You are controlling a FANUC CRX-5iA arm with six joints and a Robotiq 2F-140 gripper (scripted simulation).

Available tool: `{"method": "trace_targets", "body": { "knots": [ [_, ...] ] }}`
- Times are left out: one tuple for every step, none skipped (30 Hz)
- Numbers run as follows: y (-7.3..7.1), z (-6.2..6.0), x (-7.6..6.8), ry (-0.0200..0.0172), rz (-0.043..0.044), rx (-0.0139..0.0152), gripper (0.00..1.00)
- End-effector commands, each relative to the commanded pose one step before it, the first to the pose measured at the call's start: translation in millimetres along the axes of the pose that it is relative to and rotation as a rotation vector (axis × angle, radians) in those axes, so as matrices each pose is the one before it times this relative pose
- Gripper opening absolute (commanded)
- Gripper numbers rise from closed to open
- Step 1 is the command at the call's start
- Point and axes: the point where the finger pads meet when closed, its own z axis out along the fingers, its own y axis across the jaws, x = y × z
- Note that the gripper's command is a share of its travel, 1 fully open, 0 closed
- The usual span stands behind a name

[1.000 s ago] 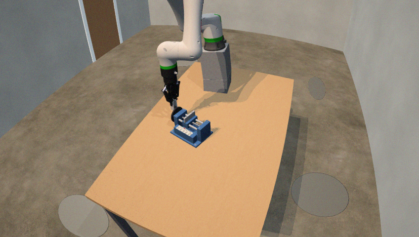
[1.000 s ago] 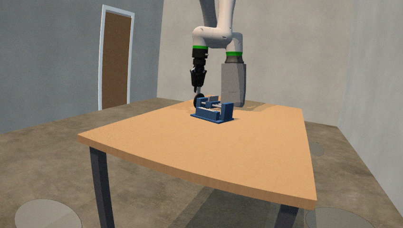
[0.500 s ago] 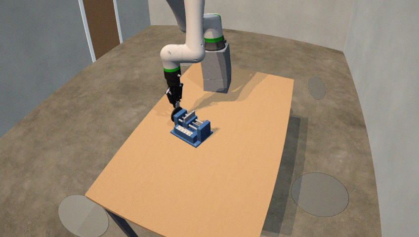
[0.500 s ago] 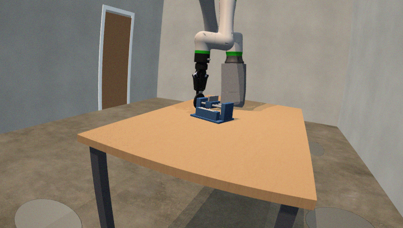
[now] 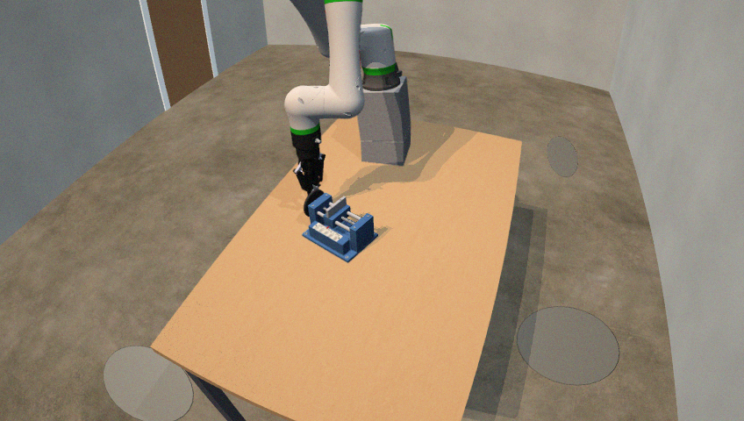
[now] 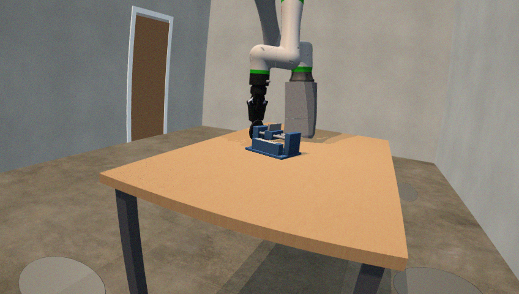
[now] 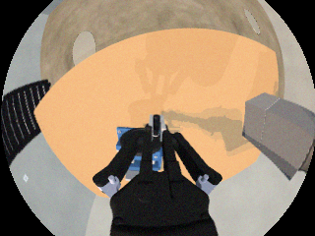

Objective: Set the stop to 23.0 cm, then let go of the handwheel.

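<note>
The blue screw-driven fixture [image 5: 361, 235] [image 6: 292, 144] stands on the table, partly hidden by the fingers in the wrist view. Its stop, an upright grey plate [image 5: 335, 207] [image 6: 274, 127] on a blue carriage, sits on the rods near the handwheel end. The black handwheel [image 5: 307, 204] [image 6: 251, 130] stands upright at the fixture's left end. The white scale [image 5: 323, 230] runs along the front; a small red mark shows on it, but its numbers are too small to read. My gripper [image 5: 311, 191] [image 6: 257, 120] [image 7: 156, 119] points down, shut on the handwheel at its upper, far part; the exact contact is hidden.
The wooden table [image 5: 397, 312] [image 6: 254, 193] [image 7: 89, 118] carries the fixture near its left edge. The grey robot pedestal [image 5: 383, 124] [image 6: 300, 109] [image 7: 276, 123] stands behind it, to the right. The fixture's tall blue end block is on the side away from the gripper.
</note>
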Motion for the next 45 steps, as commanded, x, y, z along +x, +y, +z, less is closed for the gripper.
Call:
{"method": "trace_targets", "body": {
  "knots": [
    [-2.24, 3.51, 0.00, 0.00008, 0.00003, 0.00040, 0.04],
    [0.00, 0.00, 0.00, 0.00000, 0.00000, 0.00000, 0.04],
    [0.00, 0.00, 0.00, 0.00000, 0.00000, 0.00000, 0.04],
    [-0.95, 1.21, 0.00, 0.00000, 0.00000, 0.00000, 0.04],
    [-0.94, 1.20, 0.00, 0.00000, 0.00000, 0.00000, 0.04],
    [-0.92, 1.19, 0.00, 0.00000, 0.00000, 0.00000, 0.04],
    [-1.03, 1.12, 0.00, 0.00000, 0.00000, 0.00000, 0.04],
    [-1.17, 1.04, 0.00, 0.00000, 0.00000, 0.00000, 0.04],
    [-1.15, 1.03, 0.00, 0.00000, 0.00000, 0.00000, 0.04],
    [-1.13, 1.02, 0.00, 0.00000, 0.00000, 0.00000, 0.04],
    [-1.21, 0.92, 0.00, 0.00000, 0.00000, 0.00000, 0.04],
    [-1.31, 0.81, 0.00, 0.00000, 0.00000, 0.00000, 0.04],
    [-1.29, 0.81, 0.00, 0.00000, 0.00000, 0.00000, 0.04],
    [-1.27, 0.80, 0.00, 0.00000, 0.00000, 0.00000, 0.04],
    [-1.25, 0.66, 0.00, 0.00000, 0.00000, 0.00000, 0.04],
    [-1.23, 0.49, 0.00, 0.00000, 0.00000, 0.00000, 0.04],
    [-1.21, 0.49, 0.00, 0.00000, 0.00000, 0.00000, 0.04],
    [-1.18, 0.48, 0.00, 0.00000, 0.00000, 0.00000, 0.04],
    [0.00, 0.00, 0.00, 0.00000, 0.00000, 0.00000, 0.04],
    [0.00, 0.00, 0.00, 0.00000, 0.00000, 0.00000, 0.04],
    [-1.16, 0.47, 0.00, 0.00000, 0.00000, 0.00000, 0.04],
    [-1.15, 0.32, 0.00, 0.00000, 0.00000, 0.00000, 0.04],
    [-1.13, 0.24, 0.00, 0.00001, 0.00000, 0.00000, 0.04],
    [-1.11, 0.23, 0.00, 0.00000, 0.00000, 0.00000, 0.04],
    [-1.08, 0.23, 0.00, 0.00000, 0.00000, 0.00000, 0.04],
    [-1.06, 0.23, 0.00, -0.00001, 0.00000, 0.00000, 0.04],
    [-1.04, 0.19, 0.00, -0.00001, 0.00000, 0.00000, 0.04],
    [-1.04, 0.04, 0.00, 0.00001, 0.00000, 0.00001, 0.04],
    [-1.01, 0.04, 0.00, 0.00001, 0.00000, 0.00000, 0.04],
    [-0.99, 0.03, 0.00, 0.00000, 0.00000, 0.00000, 0.04],
    [-0.96, 0.03, 0.00, 0.00000, 0.00000, 0.00000, 0.04],
    [-0.94, 0.03, 0.00, -0.00001, 0.00000, 0.00000, 0.04],
    [-0.92, 0.03, 0.00, -0.00001, 0.00000, -0.00001, 0.04],
    [-0.92, -0.11, 0.00, 0.00001, 0.00000, 0.00001, 0.04],
    [-0.89, -0.12, 0.00, 0.00001, 0.00000, 0.00000, 0.04],
    [0.00, 0.00, 0.00, 0.00000, 0.00000, 0.00000, 0.04],
    [0.00, 0.00, 0.00, 0.00000, 0.00000, 0.00000, 0.04],
    [-0.87, -0.12, 0.00, 0.00000, 0.00000, 0.00000, 0.04],
    [-0.85, -0.12, 0.00, 0.00000, 0.00000, 0.00000, 0.04],
    [-0.82, -0.12, 0.00, 0.00000, 0.00000, 0.00000, 0.04],
    [-0.80, -0.11, 0.00, -0.00001, 0.00000, 0.00000, 0.04],
    [-0.78, -0.11, 0.00, -0.00001, 0.00000, -0.00001, 0.04],
    [-0.77, -0.20, 0.00, 0.00001, 0.00000, 0.00000, 0.04],
    [-0.75, -0.24, 0.00, 0.00001, 0.00000, 0.00001, 0.04],
    [-0.73, -0.24, 0.00, 0.00001, 0.00000, 0.00000, 0.04]
  ]
}}
